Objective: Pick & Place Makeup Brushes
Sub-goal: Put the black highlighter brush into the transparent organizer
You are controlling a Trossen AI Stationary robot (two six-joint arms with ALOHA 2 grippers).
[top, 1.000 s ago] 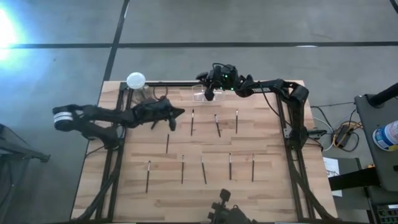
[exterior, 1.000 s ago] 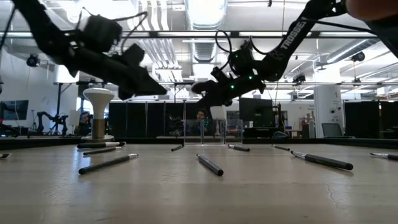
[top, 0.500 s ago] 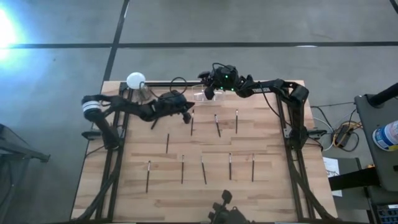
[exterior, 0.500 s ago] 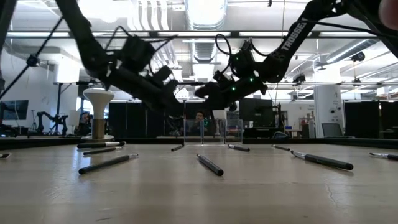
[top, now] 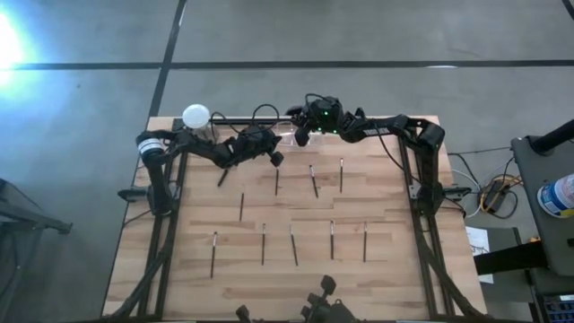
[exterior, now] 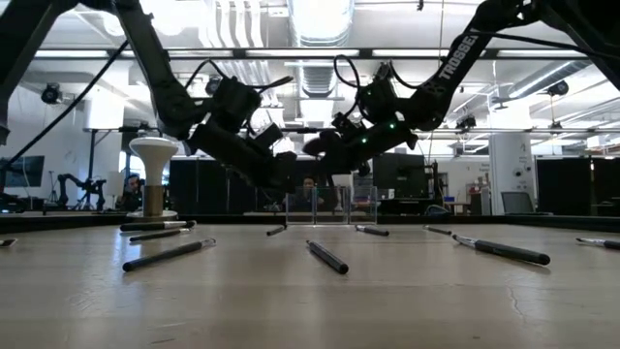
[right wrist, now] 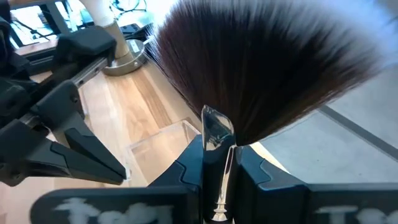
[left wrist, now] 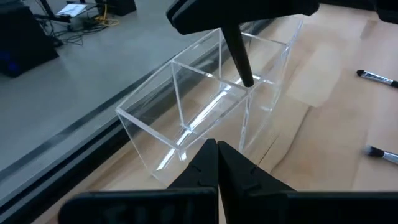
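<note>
Near edge of the pale wood-plank counter (top: 377,278): a row of slim dark makeup brushes (top: 292,244) lying flat, long axes running roughly near-to-far, well apart. A second, shorter row lies mid-counter. Farther back, a clear, thin-walled, open-top rectangular box (left wrist: 205,99) with a divider. Left tool (top: 273,158): fingers together, empty, just beside the box. Right tool (top: 301,136): over the box, clamped on a fan brush (right wrist: 261,68) at its shiny ferrule, dark bristles splayed wide. White ball-topped stand (top: 195,116) at far left corner.
</note>
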